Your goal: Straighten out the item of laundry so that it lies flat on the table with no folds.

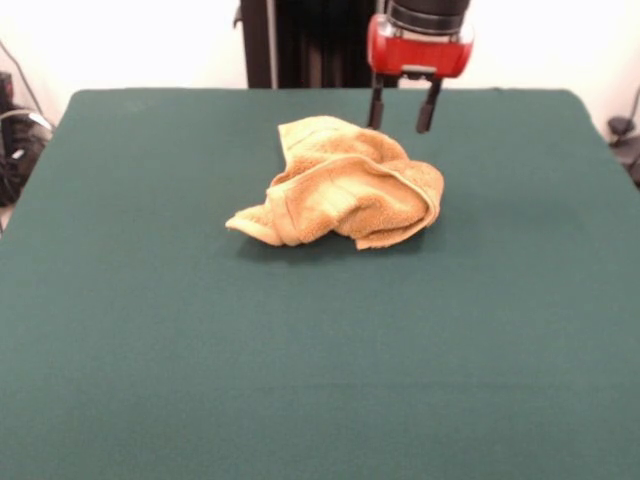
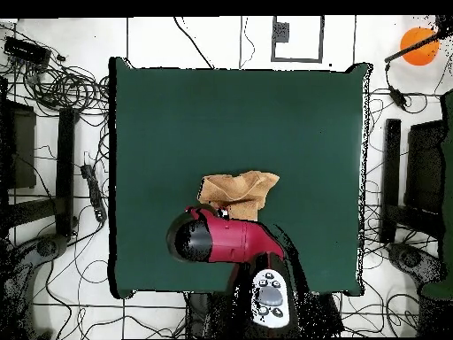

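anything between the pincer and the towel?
Nothing. In the front view the open pincer hangs just above the crumpled towel, only bare table behind.

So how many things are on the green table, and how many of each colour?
Golden-orange: 1, the crumpled towel.
Red and black: 1, the gripper, open above the towel's far edge, not on the table.
Total: 2 things, only 1 lying on the table.

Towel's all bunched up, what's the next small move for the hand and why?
Probably lower the open hand onto the towel's far edge. It hangs just above and behind the crumpled heap, holding nothing, and the table leaves room to spread it.
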Robot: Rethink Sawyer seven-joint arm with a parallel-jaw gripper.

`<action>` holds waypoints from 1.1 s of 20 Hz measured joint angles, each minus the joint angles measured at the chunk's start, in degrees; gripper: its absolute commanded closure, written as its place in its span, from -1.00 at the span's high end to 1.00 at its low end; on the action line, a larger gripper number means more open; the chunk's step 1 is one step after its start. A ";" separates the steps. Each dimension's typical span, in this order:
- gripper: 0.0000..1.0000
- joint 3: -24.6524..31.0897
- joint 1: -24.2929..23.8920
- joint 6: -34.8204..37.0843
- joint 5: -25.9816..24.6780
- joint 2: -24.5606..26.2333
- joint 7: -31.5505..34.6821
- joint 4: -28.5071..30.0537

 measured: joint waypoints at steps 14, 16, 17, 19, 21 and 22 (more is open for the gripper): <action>1.00 0.01 -0.25 -4.37 0.01 3.68 0.00 -0.02; 1.00 -0.05 -0.18 -5.45 0.01 4.58 0.00 -0.02; 1.00 -0.04 -0.17 -5.84 0.00 4.90 0.00 -0.02; 1.00 -0.05 -0.17 -6.29 0.01 5.15 0.00 -0.02; 1.00 -0.04 -0.17 -6.83 0.02 5.34 0.00 0.02; 1.00 -0.05 -0.17 -6.87 0.02 5.34 0.00 0.07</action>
